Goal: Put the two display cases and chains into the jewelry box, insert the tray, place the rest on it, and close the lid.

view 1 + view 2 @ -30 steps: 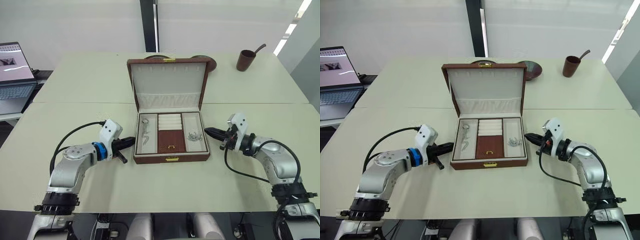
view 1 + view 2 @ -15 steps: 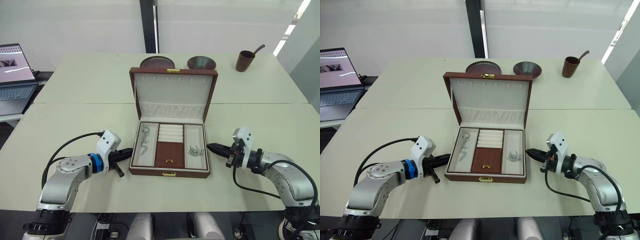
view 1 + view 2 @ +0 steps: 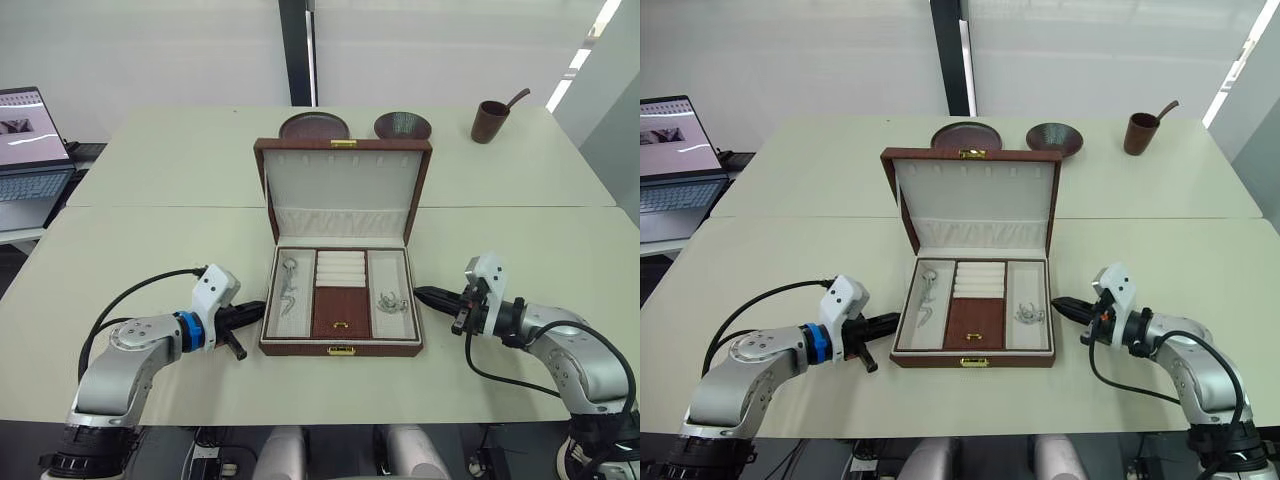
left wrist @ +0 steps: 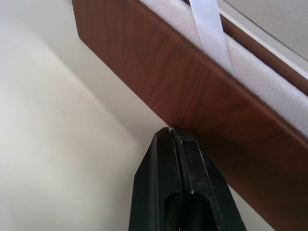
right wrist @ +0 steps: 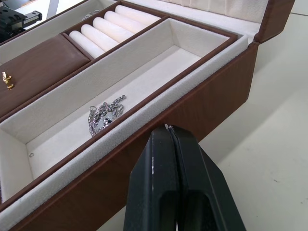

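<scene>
The jewelry box (image 3: 300,349) stands open mid-table, its lid (image 3: 343,185) upright. The tray (image 3: 335,305) sits inside it. A long silvery piece with a ring (image 3: 290,283) lies in the tray's left compartment and a silvery tangle of links (image 5: 103,115) in the right one. I cannot tell whether these are the chains. The display cases are hidden. My left gripper (image 3: 252,310) is shut, its tips touching the box's left wall (image 4: 192,96). At the box's right wall, my right gripper (image 3: 420,294) is shut too.
Two dark dishes (image 3: 313,125) (image 3: 402,124) sit behind the lid. A brown cup with a ladle (image 3: 491,120) is at the back right. A laptop (image 3: 25,140) stands off the table's left side. Bare table lies on either side of the box.
With both shut grippers at its sides, the box has slid toward the table's near edge, uncovering the two dishes behind it. In the last half second it only shifted slightly closer to that edge.
</scene>
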